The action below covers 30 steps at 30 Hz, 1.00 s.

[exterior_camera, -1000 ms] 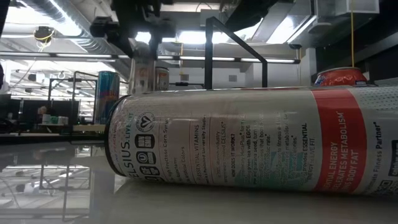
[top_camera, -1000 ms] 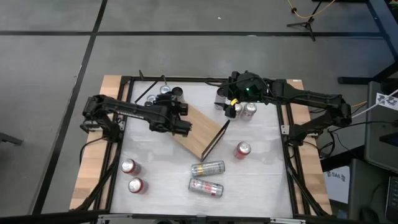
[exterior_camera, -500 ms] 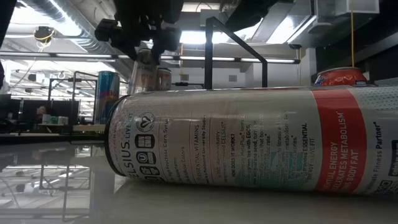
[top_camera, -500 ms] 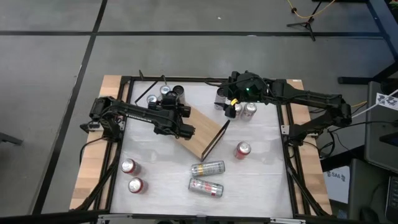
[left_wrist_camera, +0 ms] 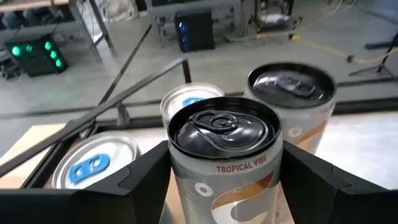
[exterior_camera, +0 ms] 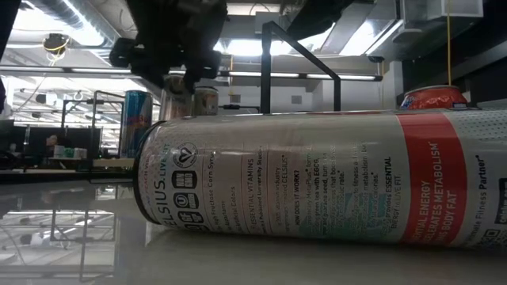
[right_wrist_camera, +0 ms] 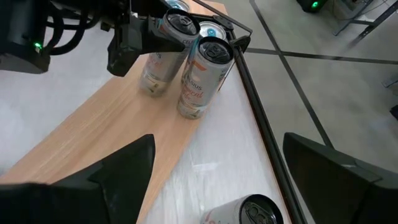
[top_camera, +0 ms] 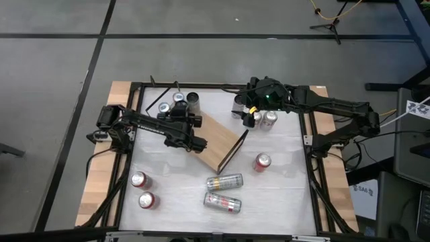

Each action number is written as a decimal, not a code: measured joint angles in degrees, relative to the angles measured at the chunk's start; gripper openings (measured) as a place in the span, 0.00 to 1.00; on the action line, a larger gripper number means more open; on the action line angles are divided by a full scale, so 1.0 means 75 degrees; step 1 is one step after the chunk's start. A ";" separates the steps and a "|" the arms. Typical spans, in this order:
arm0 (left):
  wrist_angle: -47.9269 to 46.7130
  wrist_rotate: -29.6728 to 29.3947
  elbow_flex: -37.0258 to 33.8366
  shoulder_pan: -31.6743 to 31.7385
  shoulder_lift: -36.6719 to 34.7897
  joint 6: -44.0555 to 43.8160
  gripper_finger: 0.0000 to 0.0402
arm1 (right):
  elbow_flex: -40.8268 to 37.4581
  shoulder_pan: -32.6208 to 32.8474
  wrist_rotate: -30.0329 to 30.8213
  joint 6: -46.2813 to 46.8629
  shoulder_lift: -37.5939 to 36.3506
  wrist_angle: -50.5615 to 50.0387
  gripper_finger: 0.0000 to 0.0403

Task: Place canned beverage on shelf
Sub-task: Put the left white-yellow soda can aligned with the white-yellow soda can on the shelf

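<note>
While your left hand (left_wrist_camera: 221,186) grips a "Tropical Vibe" can (left_wrist_camera: 224,155) upright at the back end of the shelf (top_camera: 218,144), 1 matching can (right_wrist_camera: 200,78) stands just beside it. Your right hand (right_wrist_camera: 211,180) (fingers spread, holding nothing) waits near the surface's (top_camera: 282,202) back right corner.

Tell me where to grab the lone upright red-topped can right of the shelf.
Take the red-topped can around its round side wall, about mid-height, probably coming in level from the right. It stands upright, apart from the shelf and the nearest lying can, so both flanks look free.
</note>
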 joint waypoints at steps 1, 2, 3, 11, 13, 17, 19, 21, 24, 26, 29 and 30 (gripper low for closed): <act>0.0007 -0.0114 -0.0004 0.0000 0.0000 -0.0002 0.62 | 0.0000 -0.0001 0.0000 0.0000 0.0000 0.0026 0.87; 0.0015 -0.0217 -0.0004 0.0000 0.0000 0.0017 0.62 | 0.0000 0.0001 0.0000 0.0000 0.0000 0.0049 0.87; 0.0022 -0.0321 -0.0004 0.0000 0.0000 0.0031 0.62 | 0.0000 -0.0002 0.0000 0.0000 0.0000 0.0059 0.87; 0.0147 -0.0372 -0.0004 0.0003 0.0071 0.0393 0.62 | 0.0000 -0.0001 0.0000 0.0000 0.0000 0.0069 0.87; 0.0227 -0.0338 -0.0010 0.0008 0.0158 0.0444 0.62 | 0.0000 0.0001 0.0000 0.0000 0.0000 0.0066 0.87; 0.0269 -0.0441 -0.0010 0.0006 0.0381 0.0445 0.62 | 0.0000 0.0000 0.0000 0.0000 0.0000 0.0031 0.87; 0.0270 -0.0535 -0.0009 0.0006 0.0483 0.0438 0.62 | 0.0000 -0.0001 0.0000 0.0000 0.0000 0.0031 0.87; 0.0271 -0.0575 -0.0007 0.0000 0.0521 0.0440 0.62 | 0.0000 -0.0002 0.0001 0.0000 0.0000 0.0037 0.87; 0.0268 -0.0558 -0.0007 -0.0015 0.0533 0.0442 0.62 | 0.0000 0.0000 0.0000 0.0000 0.0000 0.0038 0.87; 0.0265 -0.0514 -0.0007 -0.0023 0.0533 0.0442 0.62 | 0.0000 -0.0002 0.0000 0.0000 0.0000 0.0041 0.87; 0.0268 -0.0353 -0.0004 -0.0020 0.0533 0.0439 0.63 | 0.0000 -0.0002 0.0000 0.0000 0.0000 0.0040 0.87; 0.0268 -0.0308 -0.0002 -0.0020 0.0533 0.0439 0.64 | 0.0000 -0.0001 0.0000 0.0000 0.0000 0.0040 0.87</act>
